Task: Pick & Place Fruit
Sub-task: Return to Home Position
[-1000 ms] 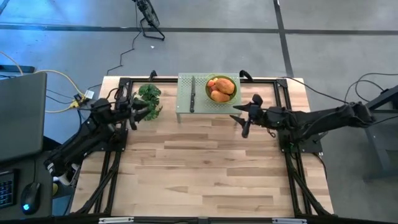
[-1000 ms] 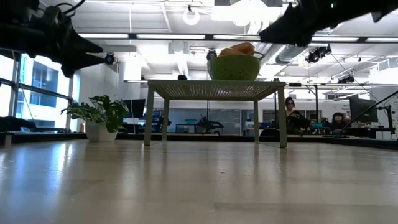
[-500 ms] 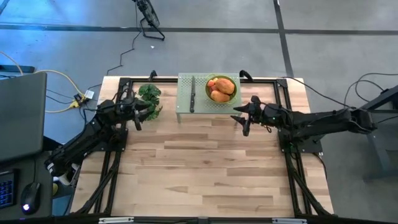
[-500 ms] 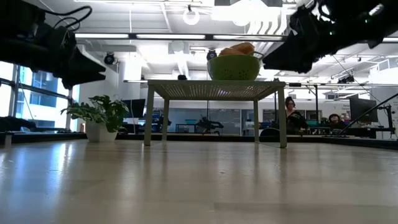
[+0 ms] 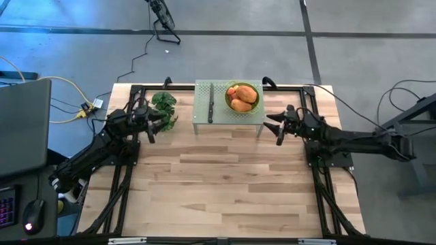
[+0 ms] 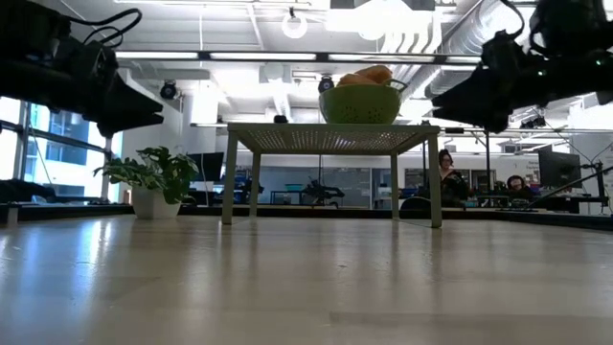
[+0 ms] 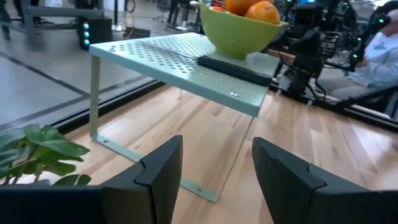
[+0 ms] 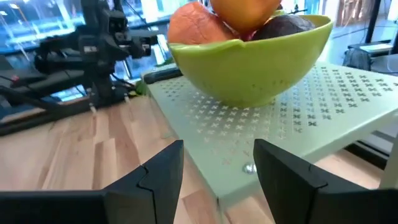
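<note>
The fruit (image 5: 242,97) lies heaped in a green bowl (image 8: 249,62): orange ovals (image 8: 193,28) and a dark purple one (image 8: 289,25) show above the rim. The bowl stands on a pale green perforated shelf (image 5: 204,116) at the table's far middle. My right gripper (image 5: 272,127) hovers open just right of the shelf, pointing at the bowl (image 8: 217,155). My left gripper (image 5: 158,122) hovers open left of the shelf, beside the leafy plant, nothing between its fingers (image 7: 214,149).
A black-handled knife (image 7: 233,68) lies on the shelf left of the bowl. A green leafy plant (image 5: 163,105) stands at the far left. Bare wood tabletop (image 5: 225,184) spreads toward the near edge. People sit in the room behind (image 6: 448,172).
My right gripper has drawn back toward the table's right edge and come down, rolling a little; it now hangs level with the bowl beside the shelf. My left gripper has sunk slightly next to the plant. Neither has opened or shut.
</note>
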Tool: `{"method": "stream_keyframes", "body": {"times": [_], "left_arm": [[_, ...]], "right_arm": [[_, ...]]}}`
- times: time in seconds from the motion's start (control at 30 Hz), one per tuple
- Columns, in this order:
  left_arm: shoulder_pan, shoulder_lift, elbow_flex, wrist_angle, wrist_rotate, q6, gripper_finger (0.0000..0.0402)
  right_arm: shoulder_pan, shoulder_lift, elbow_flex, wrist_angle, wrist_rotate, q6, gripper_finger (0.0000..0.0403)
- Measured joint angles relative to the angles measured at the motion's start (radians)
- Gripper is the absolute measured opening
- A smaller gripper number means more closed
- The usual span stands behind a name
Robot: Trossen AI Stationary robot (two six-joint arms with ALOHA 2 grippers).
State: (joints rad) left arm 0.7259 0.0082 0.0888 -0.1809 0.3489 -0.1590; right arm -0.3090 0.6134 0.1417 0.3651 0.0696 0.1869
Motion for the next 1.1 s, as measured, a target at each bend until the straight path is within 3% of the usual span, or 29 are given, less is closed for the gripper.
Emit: {"method": "stream_keyframes", "body": {"times": [0.17,0.43,1.1], "left_arm": [[0.000,0.000,-0.001,-0.002,-0.002,0.008,0.0190],[0.000,0.000,-0.002,-0.011,-0.096,0.050,0.0190],[0.000,0.003,-0.003,-0.001,-0.124,0.077,0.0191]], "right_arm": [[-0.008,-0.107,-0.068,0.006,-0.022,0.034,0.0188],[-0.004,-0.214,-0.133,-0.005,-0.026,0.106,0.0188],[0.021,-0.199,-0.134,-0.003,0.009,0.124,0.0188]]}}
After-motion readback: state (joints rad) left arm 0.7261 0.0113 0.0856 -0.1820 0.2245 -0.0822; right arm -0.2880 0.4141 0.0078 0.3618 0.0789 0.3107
